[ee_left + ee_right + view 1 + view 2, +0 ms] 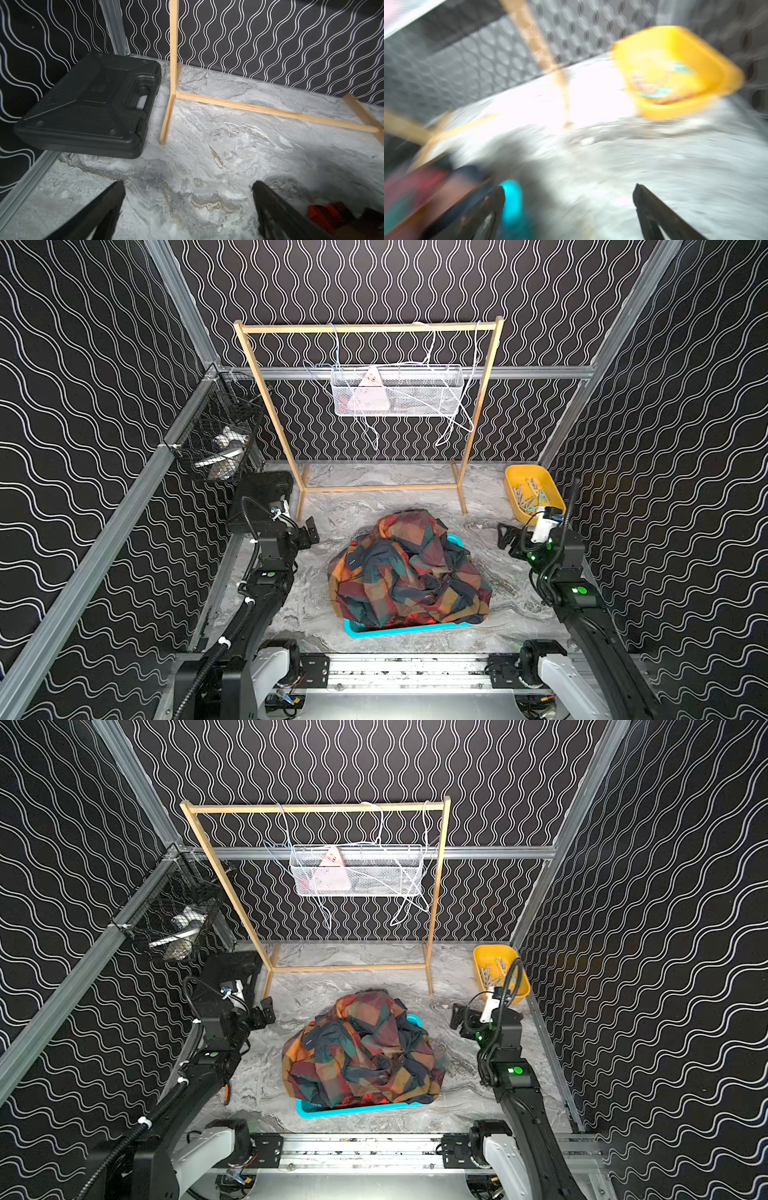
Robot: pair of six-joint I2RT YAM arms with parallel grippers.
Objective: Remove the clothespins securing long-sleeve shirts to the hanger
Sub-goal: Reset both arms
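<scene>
- Long-sleeve shirts (409, 568) (361, 1048): checked flannels in orange, navy, teal and maroon, heaped in one crumpled pile at the centre of the table. A red patch shows at the near edge of the pile.
- Teal bin (399, 630) (353, 1110): lies under the pile. Only its near rim and one far corner show.
- Clothespins (530, 493) (492, 971): a loose cluster of pale pegs inside the yellow bin (510, 485) (478, 965), at the far right corner of the table, well apart from the shirts. The right wrist view is smeared by motion and gives only teal flecks inside the bin.
- Wooden rack (365, 328): stands upright at the back of the marble table (207, 128).
- White wire hangers (433, 344): hang from the rack's top bar, tangled across a white mesh basket (415, 402).
- Left gripper (309, 531) (188, 185): low over bare table, left of the pile; fingers spread wide with nothing between them.
- Right gripper (508, 540) (569, 189): between the pile and the yellow bin; fingers likewise spread apart and empty.
- Black case (89, 108): lies flat by the left wall, just beside the rack's foot.
- Black wire basket (216, 435): mounted on the left wall rail.
</scene>
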